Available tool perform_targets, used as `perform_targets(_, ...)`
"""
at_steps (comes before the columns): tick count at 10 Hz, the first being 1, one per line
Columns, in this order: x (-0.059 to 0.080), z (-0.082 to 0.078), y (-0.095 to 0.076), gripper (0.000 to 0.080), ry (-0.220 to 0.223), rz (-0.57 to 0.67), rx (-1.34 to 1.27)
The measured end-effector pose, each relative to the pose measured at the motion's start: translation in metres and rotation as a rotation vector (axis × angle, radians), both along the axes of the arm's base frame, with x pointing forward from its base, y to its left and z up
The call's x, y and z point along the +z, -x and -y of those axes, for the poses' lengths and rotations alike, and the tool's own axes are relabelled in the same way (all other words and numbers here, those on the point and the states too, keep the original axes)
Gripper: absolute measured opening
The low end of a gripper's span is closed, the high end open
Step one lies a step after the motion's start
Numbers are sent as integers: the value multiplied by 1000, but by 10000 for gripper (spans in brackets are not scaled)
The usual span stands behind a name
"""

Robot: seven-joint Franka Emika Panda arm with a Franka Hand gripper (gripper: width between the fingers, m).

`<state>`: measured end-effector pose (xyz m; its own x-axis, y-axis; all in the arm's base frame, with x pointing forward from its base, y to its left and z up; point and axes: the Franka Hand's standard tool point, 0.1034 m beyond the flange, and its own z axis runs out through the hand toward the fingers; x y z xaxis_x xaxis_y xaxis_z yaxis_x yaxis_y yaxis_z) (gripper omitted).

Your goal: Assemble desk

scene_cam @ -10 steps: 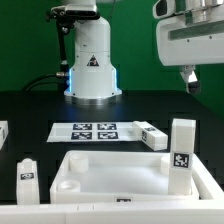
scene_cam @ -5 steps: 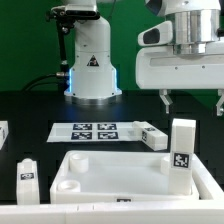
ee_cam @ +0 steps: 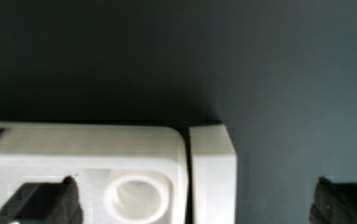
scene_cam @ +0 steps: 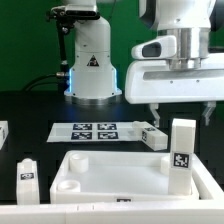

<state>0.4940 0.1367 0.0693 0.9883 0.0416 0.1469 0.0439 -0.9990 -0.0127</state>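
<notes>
The desk panel (scene_cam: 120,172) lies flat at the front of the black table, rim up, with round corner sockets. One white tagged leg (scene_cam: 181,154) stands upright at the panel's right side. My gripper (scene_cam: 178,113) hangs open and empty behind that leg, its fingers spread wide. A second leg (scene_cam: 153,137) lies behind the panel, and a third leg (scene_cam: 27,175) lies left of the panel. In the wrist view, the gripper (ee_cam: 196,205) is open over a panel corner socket (ee_cam: 136,196) and the white frame's side wall; the dark fingertips (ee_cam: 42,205) touch nothing.
The marker board (scene_cam: 95,130) lies behind the panel. The robot base (scene_cam: 92,65) stands at the back. Another white part (scene_cam: 3,131) sits at the exterior view's left edge.
The gripper has come down and moved toward the exterior view's left, from the upper right corner to behind the upright leg. The parts have not moved.
</notes>
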Motion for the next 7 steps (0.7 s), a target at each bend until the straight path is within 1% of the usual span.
perform_targets(1, -9, 4, 9, 649, 34, 25, 134)
perform_targets(3, -7, 4, 7, 649, 35, 17, 165)
perform_targets(4, -10, 4, 13, 649, 32, -27, 160)
perform_targets(5, -12, 10, 24, 649, 23, -120, 145)
perform_targets(6, -10, 10, 37, 649, 18, -298, 108)
perform_targets(7, -7, 10, 39, 649, 28, -399, 98)
